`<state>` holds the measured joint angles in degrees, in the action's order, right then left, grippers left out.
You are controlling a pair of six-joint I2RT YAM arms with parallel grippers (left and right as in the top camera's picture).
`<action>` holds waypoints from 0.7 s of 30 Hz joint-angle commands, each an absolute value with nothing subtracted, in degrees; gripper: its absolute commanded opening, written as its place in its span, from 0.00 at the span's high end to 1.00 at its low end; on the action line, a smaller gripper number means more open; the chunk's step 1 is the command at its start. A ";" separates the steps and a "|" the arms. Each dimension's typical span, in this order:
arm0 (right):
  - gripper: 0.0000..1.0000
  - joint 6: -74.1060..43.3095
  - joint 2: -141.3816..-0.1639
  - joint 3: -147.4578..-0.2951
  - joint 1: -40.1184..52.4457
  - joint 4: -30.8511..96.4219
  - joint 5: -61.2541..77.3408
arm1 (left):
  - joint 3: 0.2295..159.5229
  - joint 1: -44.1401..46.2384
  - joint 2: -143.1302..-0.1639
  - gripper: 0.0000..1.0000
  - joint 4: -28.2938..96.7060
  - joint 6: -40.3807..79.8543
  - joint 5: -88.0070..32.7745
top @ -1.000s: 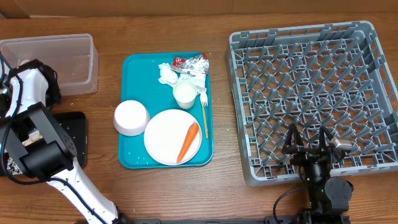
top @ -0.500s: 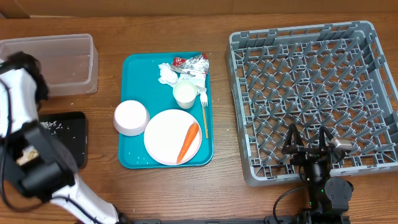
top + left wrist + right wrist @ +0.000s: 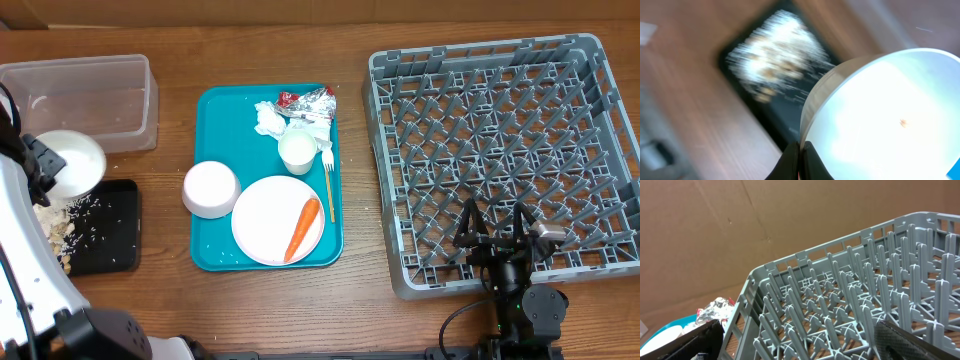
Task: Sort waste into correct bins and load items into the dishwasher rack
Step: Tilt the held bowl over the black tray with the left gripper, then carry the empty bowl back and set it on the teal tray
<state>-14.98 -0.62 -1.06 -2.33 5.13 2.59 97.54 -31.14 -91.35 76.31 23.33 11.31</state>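
My left gripper (image 3: pixel 44 166) is shut on the rim of a small white bowl (image 3: pixel 70 163), held high above the black tray (image 3: pixel 112 232). Beige food bits (image 3: pixel 58 226) lie in that tray. The left wrist view is blurred: the bowl (image 3: pixel 890 115), the black tray (image 3: pixel 785 125) and the gripper (image 3: pixel 800 159) pinching the rim. On the teal tray (image 3: pixel 213 110) are a plate (image 3: pixel 265 215) with a carrot (image 3: pixel 303 227), a second bowl (image 3: pixel 210 188), a cup (image 3: pixel 297 152), a fork (image 3: pixel 328 180), napkins (image 3: pixel 268 118) and a foil wrapper (image 3: pixel 310 100). My right gripper (image 3: pixel 497 228) hangs open over the rack's (image 3: pixel 500 120) front edge.
The clear tub (image 3: pixel 95 95) stands at the back left, behind the black tray. In the right wrist view the rack's pegs (image 3: pixel 850 310) fill the space between my right gripper's (image 3: pixel 805 347) spread fingers, with the foil wrapper (image 3: pixel 715 309) beyond the rack wall.
My left arm has swung away from over the black tray, bringing the bowl into sight above it. Food bits now show in the tray. The right arm has not moved.
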 commanded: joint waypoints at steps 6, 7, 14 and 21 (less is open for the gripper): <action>0.00 -15.05 -0.16 -0.47 -2.66 4.64 2.61 | 97.65 -28.42 -85.73 0.96 74.85 21.78 -18.90; 0.00 -15.05 -0.16 -0.47 -2.66 4.64 2.61 | 97.65 -27.73 -85.80 0.96 74.17 21.80 -20.64; 0.00 -15.05 -0.16 -0.47 -2.66 4.64 2.61 | 97.65 -18.22 -88.73 0.96 64.93 21.82 -22.48; 0.00 -15.05 -0.16 -0.47 -2.66 4.64 2.61 | 97.65 -6.98 -96.49 0.96 54.13 26.13 -14.39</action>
<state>-14.98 -0.62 -1.06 -2.33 5.08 2.61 97.54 -9.82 -93.12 55.64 23.90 -18.44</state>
